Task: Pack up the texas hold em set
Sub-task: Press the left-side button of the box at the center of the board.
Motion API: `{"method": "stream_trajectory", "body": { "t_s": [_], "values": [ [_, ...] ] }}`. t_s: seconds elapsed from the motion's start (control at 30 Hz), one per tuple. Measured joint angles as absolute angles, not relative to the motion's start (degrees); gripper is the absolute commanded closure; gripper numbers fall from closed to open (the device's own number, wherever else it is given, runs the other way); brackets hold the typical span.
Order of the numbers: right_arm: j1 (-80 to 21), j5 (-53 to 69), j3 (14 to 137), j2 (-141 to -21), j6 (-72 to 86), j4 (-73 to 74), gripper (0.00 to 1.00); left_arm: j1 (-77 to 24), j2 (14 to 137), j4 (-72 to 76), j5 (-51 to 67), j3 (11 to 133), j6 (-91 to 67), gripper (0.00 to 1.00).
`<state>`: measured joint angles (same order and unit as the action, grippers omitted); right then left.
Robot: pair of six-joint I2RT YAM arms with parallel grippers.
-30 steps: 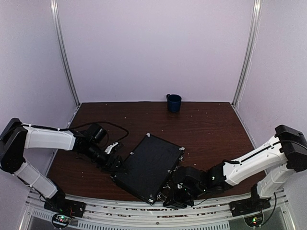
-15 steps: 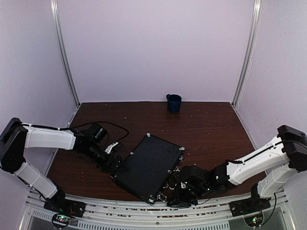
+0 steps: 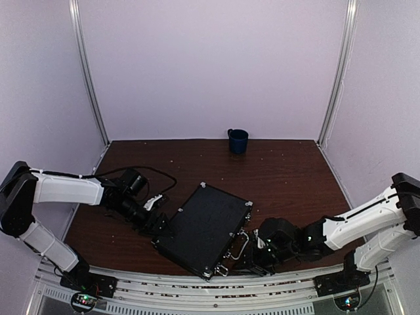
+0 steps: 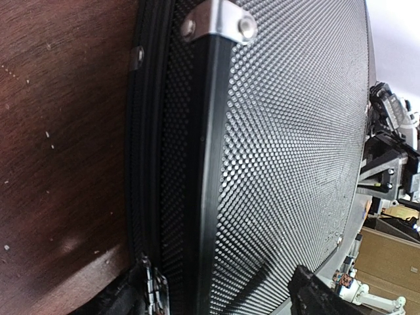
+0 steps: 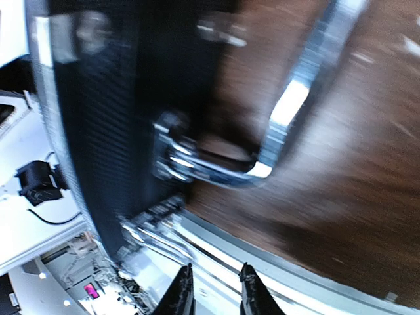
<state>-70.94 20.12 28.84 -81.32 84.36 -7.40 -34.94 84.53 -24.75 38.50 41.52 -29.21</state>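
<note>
The black case [image 3: 207, 228] of the texas hold em set lies closed and askew on the table, its silver handle [image 3: 237, 246] facing right. My left gripper [image 3: 159, 223] clasps the case's left edge. One finger [image 4: 128, 302] rests by a hinge on the side wall, the other finger [image 4: 315, 295] on the dotted lid [image 4: 282, 144]. My right gripper [image 3: 252, 259] hovers low, right of the handle and off the case. In the blurred right wrist view its fingertips [image 5: 216, 292] stand slightly apart with nothing between them, short of the handle [image 5: 275, 131] and a latch [image 5: 174, 154].
A dark blue mug [image 3: 237, 140] stands at the back centre by the wall. The metal rail [image 3: 197, 285] of the table's near edge runs just below the case and the right gripper. White walls close in both sides.
The right arm has drawn back to the right, away from the case's handle side, and its jaws have parted a little. The left arm and the case have stayed put.
</note>
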Motion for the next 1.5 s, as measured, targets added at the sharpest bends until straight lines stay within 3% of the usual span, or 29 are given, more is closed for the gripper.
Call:
{"method": "stream_trajectory", "body": {
  "t_s": [0.37,1.17,1.5],
  "values": [
    [-70.89,21.85,30.89,-87.22,83.81,-11.97,0.89,-34.94,84.53,-24.77,38.50,41.52,-28.99,0.23],
    [-70.35,23.24,35.35,-94.30,80.14,-11.49,0.90,-34.85,84.55,-25.58,37.63,41.52,-28.67,0.27],
    [-70.28,24.88,33.63,-90.39,79.11,-12.19,0.80,-34.83,85.27,-25.52,37.76,41.56,-28.14,0.27]
  ]
}}
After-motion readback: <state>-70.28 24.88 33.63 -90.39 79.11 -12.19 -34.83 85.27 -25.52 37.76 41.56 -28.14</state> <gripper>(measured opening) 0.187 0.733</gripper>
